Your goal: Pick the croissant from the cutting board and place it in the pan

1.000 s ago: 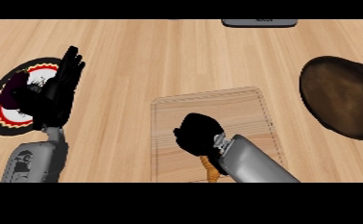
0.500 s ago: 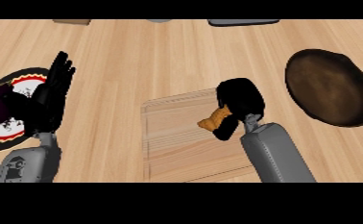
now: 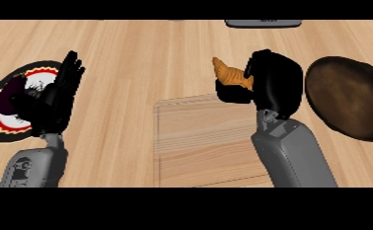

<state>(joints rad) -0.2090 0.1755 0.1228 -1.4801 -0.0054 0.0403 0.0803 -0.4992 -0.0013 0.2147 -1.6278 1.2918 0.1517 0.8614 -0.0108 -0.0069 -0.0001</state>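
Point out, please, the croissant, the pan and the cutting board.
croissant [image 3: 228, 74], head view: its bare tip beside the right robot hand.
pan [image 3: 342, 98], head view: its dark inner surface.
cutting board [image 3: 204, 142], head view: its bare middle.

On your bench [image 3: 146, 51] the cutting board [image 3: 204, 145] lies near the front, centre. The pan [image 3: 342, 98] sits to its right, at the edge of view. Your right robot hand [image 3: 273, 83] is behind the board's far right corner, holding the croissant [image 3: 229, 74] on its left side. A plate [image 3: 18, 120] lies far left, under your left robot hand [image 3: 55, 98].
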